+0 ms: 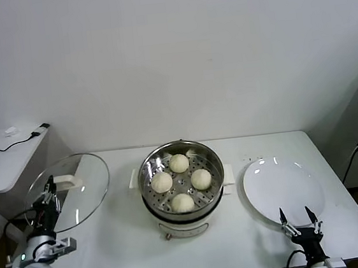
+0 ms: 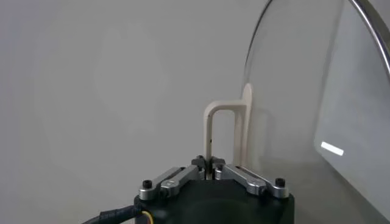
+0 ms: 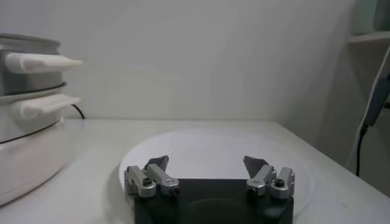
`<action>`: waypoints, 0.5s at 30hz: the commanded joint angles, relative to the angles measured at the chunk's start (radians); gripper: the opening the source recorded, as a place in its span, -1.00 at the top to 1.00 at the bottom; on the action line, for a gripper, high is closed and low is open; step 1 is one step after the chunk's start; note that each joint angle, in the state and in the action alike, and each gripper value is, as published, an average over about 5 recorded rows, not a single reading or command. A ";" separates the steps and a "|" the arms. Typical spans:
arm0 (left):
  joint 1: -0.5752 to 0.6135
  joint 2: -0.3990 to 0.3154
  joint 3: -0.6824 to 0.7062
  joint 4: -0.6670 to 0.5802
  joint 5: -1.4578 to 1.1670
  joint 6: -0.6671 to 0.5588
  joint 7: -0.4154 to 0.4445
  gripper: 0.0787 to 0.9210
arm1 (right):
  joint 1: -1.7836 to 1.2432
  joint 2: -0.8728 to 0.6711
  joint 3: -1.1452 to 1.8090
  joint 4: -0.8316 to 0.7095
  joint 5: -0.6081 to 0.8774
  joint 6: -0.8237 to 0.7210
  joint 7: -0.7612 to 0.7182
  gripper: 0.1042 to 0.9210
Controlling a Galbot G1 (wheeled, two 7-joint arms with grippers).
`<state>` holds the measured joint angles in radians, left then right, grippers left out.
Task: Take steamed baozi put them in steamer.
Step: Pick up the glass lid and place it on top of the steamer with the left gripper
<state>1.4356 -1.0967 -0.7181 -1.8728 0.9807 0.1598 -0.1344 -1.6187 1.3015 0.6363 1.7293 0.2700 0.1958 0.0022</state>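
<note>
Centrally on the white tabletop (image 1: 120, 242) I see the steamer (image 1: 184, 207), a shiny steel pot on a white base, with its perforated tray carrying all four steamed baozi (image 1: 179, 163): one toward the far wall, one toward me, and one at either side, each apart from its neighbours. At my left, the left gripper (image 1: 48, 190) has its jaws closed on the cream handle (image 2: 226, 134) of the round glass lid (image 1: 81, 182), which stands tilted on edge above the left end of the tabletop, clear of the pot; the left wrist view confirms the handle pinched between the two jaw tips, with the glass rising beside it. At my right, the right gripper (image 1: 300, 218) sits low at the near edge of the flat white plate (image 1: 280, 184), its jaws spread wide and holding nothing; the right wrist view shows both tips apart over the plate's near rim, with the steamer's white side handles (image 3: 42, 62) off to one side. The plate lies just beside the steamer, bare, and a side desk (image 1: 5, 158) with cables stands at far left
</note>
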 commanded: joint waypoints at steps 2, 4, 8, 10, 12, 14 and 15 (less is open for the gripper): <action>-0.058 0.030 0.205 -0.324 0.069 0.282 0.235 0.87 | -0.012 0.002 -0.009 0.055 -0.066 -0.008 -0.001 -0.76; -0.076 0.005 0.283 -0.343 0.152 0.333 0.257 0.87 | -0.018 0.003 -0.011 0.065 -0.065 -0.007 -0.001 -0.76; -0.124 -0.040 0.408 -0.347 0.268 0.404 0.288 0.87 | -0.024 0.004 -0.018 0.074 -0.065 -0.004 0.000 -0.76; -0.145 -0.059 0.452 -0.343 0.297 0.432 0.300 0.87 | -0.024 0.006 -0.020 0.073 -0.064 -0.001 0.000 -0.76; -0.159 -0.080 0.486 -0.338 0.322 0.448 0.310 0.87 | -0.024 0.009 -0.023 0.072 -0.063 0.002 0.000 -0.76; -0.168 -0.105 0.520 -0.334 0.343 0.462 0.320 0.87 | -0.024 0.011 -0.025 0.070 -0.062 0.005 0.000 -0.76; -0.171 -0.116 0.533 -0.331 0.353 0.465 0.325 0.87 | -0.024 0.012 -0.025 0.069 -0.062 0.006 0.000 -0.76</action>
<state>1.3351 -1.1319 -0.4268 -2.1221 1.1573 0.4625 0.0919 -1.6400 1.3109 0.6147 1.7825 0.2224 0.1989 0.0024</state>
